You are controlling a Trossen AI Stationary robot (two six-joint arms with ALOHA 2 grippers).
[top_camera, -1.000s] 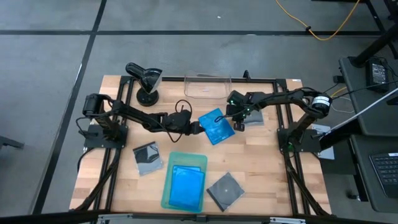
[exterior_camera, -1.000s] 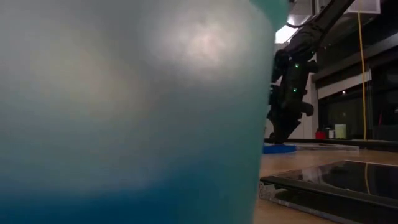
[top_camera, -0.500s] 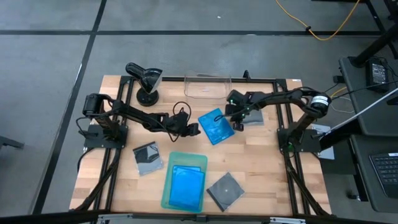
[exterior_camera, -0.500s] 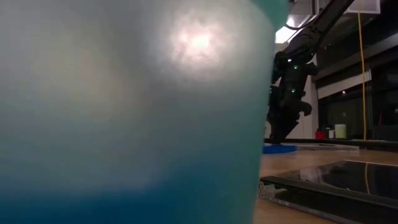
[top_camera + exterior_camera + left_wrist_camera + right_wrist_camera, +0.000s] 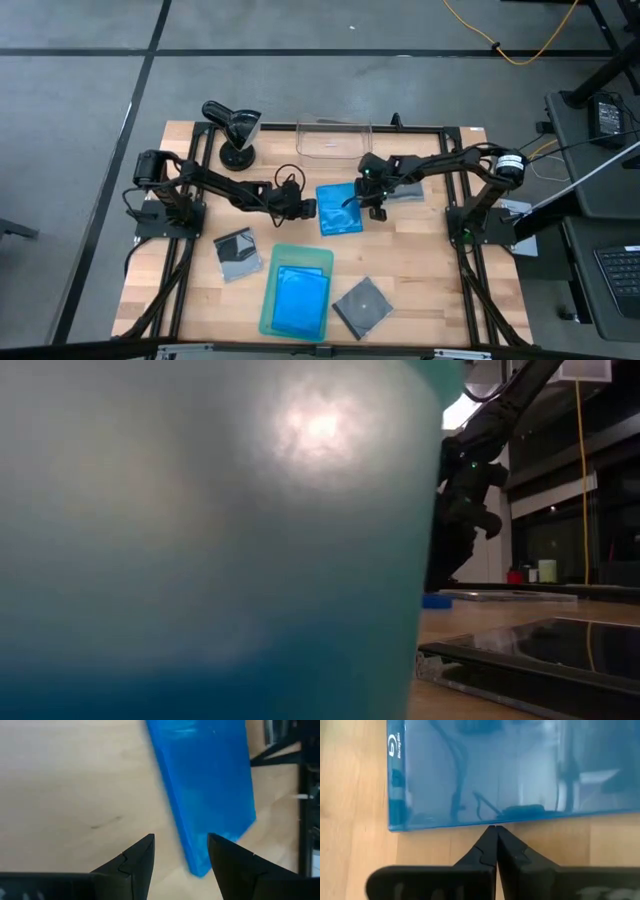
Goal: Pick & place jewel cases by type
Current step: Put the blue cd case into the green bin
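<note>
A bright blue jewel case point(image 5: 340, 208) lies flat on the table's middle, square to its edges. My right gripper point(image 5: 368, 206) is shut at the case's right edge. My left gripper point(image 5: 312, 208) stands open at the case's left side. In the left wrist view the case's near corner point(image 5: 199, 865) reaches in between the open fingers; whether they touch it I cannot tell. Another blue jewel case point(image 5: 300, 303) lies in the pale green tray point(image 5: 297, 256). Grey jewel cases lie at the near left point(image 5: 237, 254), the near right point(image 5: 362, 305) and under my right arm point(image 5: 408, 190). My right gripper sets its shut fingertips point(image 5: 492, 834) against the blue case's long right edge point(image 5: 492, 822), about halfway along. The fingers slant down from the table's right side. The case lies flat on the wood.
A clear plastic bin point(image 5: 333, 138) stands at the far edge, and a black stand point(image 5: 235, 132) is at the far left. In the low view the green tray's wall point(image 5: 200, 540) blocks most of the picture. Bare wood shows to the right of the tray.
My right gripper, still shut, has gone toward the table's left and pushed the blue case. The case has turned from a diamond-wise lie to square with the table's edges. It has also slid a little toward my left gripper.
</note>
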